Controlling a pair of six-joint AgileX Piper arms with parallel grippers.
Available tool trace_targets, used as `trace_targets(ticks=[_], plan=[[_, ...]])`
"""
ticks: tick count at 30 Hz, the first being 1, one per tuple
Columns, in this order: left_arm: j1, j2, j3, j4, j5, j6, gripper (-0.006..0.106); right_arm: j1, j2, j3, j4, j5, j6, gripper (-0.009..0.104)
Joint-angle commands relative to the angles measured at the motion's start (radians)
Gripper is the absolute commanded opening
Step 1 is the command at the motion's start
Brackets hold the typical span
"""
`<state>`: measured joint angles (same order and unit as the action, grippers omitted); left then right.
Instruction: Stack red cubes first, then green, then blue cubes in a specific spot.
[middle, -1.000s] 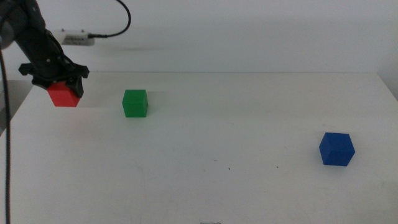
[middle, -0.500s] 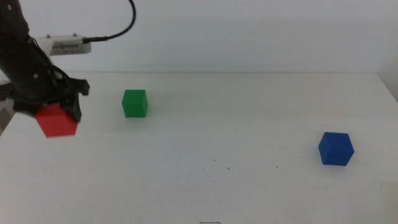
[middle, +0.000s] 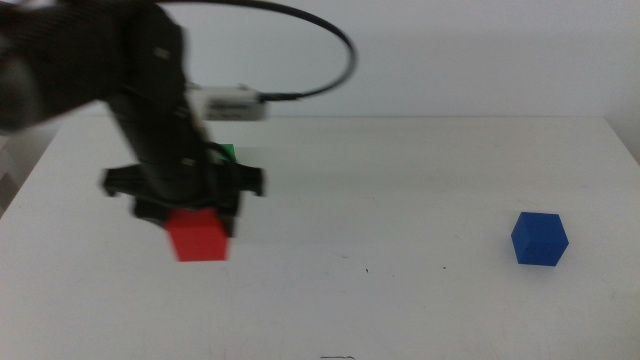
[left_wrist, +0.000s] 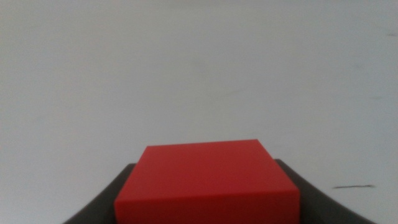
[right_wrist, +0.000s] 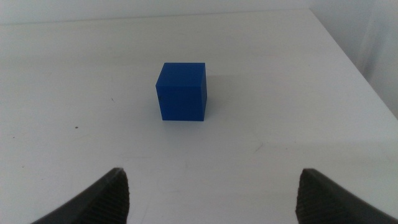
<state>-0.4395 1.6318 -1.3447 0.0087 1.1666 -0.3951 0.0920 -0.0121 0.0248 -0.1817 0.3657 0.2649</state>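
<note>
The left gripper (middle: 196, 212) is clenched on the red cube (middle: 197, 238), holding it by two opposite flat faces well above the white bench (middle: 400, 300), left of centre. It looks rigid, light and matte, so a square pinch should hold. The right gripper (right_wrist: 211, 193) waits released, facing the blue cube (right_wrist: 181, 91); the green cube (middle: 228, 152) peeks from behind the left arm.

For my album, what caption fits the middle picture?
Left gripper carries the red cube above the table, blue cube waiting.
</note>
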Motion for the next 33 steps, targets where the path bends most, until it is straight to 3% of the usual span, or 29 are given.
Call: trace_targets(ticks=[1, 10, 33], plan=[[-0.054, -0.004, -0.043, 0.008, -0.056, -0.053, -0.001, -0.008, -0.015, -0.008, -0.024, -0.046, -0.013, 0.094], [-0.202, 0.132, -0.088, 0.008, -0.242, -0.152, -0.001, -0.008, -0.015, -0.008, -0.024, -0.046, -0.013, 0.094], [-0.259, 0.36, -0.25, -0.046, -0.32, -0.157, -0.001, -0.008, -0.015, -0.008, -0.024, -0.046, -0.013, 0.094]])
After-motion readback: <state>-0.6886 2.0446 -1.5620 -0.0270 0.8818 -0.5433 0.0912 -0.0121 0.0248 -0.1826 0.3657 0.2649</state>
